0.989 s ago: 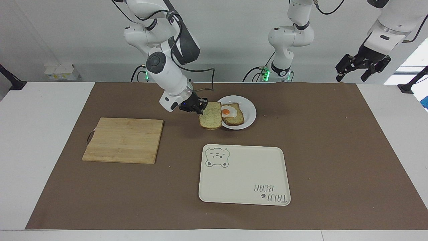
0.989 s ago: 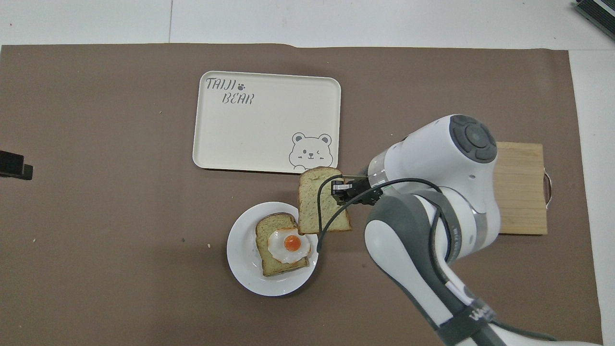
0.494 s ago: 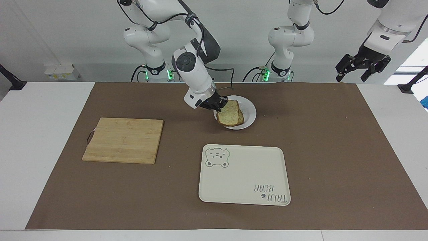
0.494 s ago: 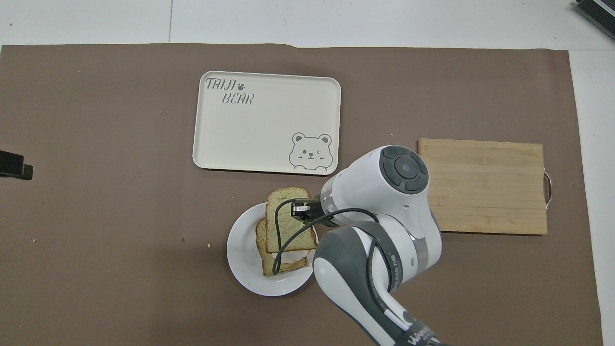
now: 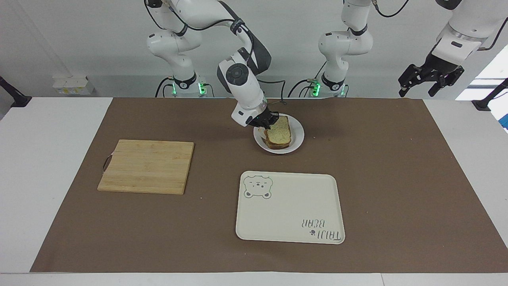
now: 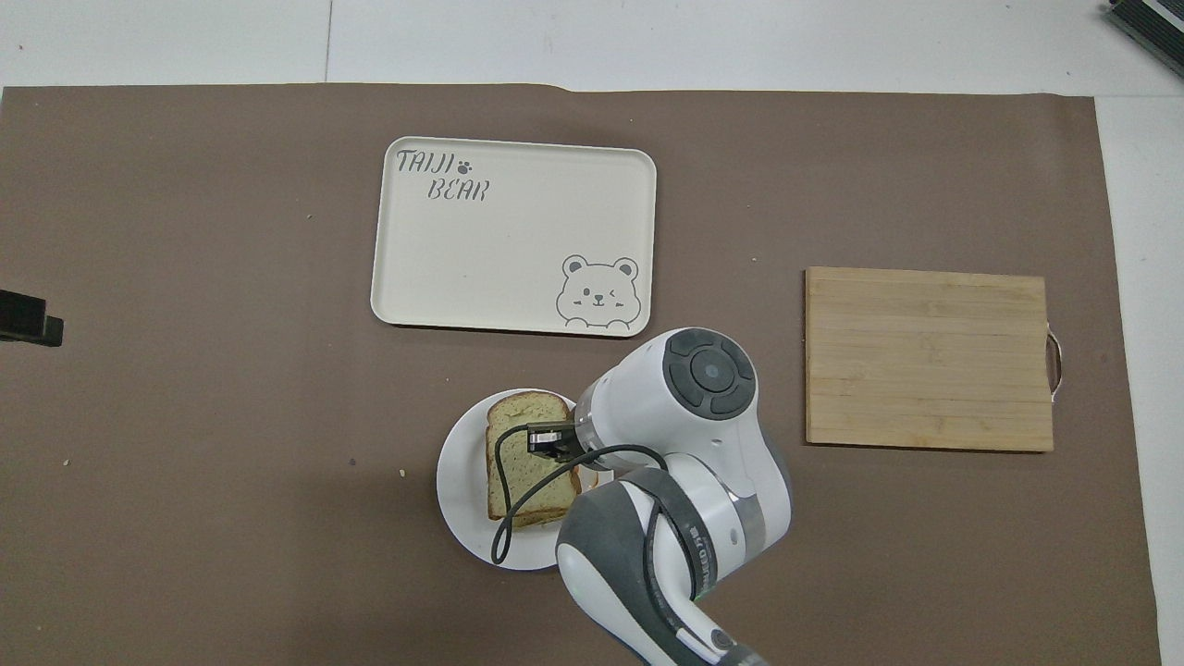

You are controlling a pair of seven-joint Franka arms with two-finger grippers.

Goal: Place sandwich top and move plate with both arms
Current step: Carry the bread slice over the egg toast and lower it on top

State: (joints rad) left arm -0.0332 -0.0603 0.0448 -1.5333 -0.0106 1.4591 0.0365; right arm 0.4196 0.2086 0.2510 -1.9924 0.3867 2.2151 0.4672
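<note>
The sandwich top, a pale speckled slice with brown crust, lies over the bread on the small white plate, hiding the egg slice beneath. My right gripper is shut on the sandwich top at its edge toward the right arm's end, low over the plate. High above the table's corner at the left arm's end hangs my left gripper, open and holding nothing; that arm waits.
A cream rectangular tray with a bear drawing lies farther from the robots than the plate. A wooden cutting board sits toward the right arm's end. A brown mat covers the table.
My right gripper carried the sandwich top from beside the plate to over the egg slice and lowered it, so the egg is now covered. The left arm has not moved.
</note>
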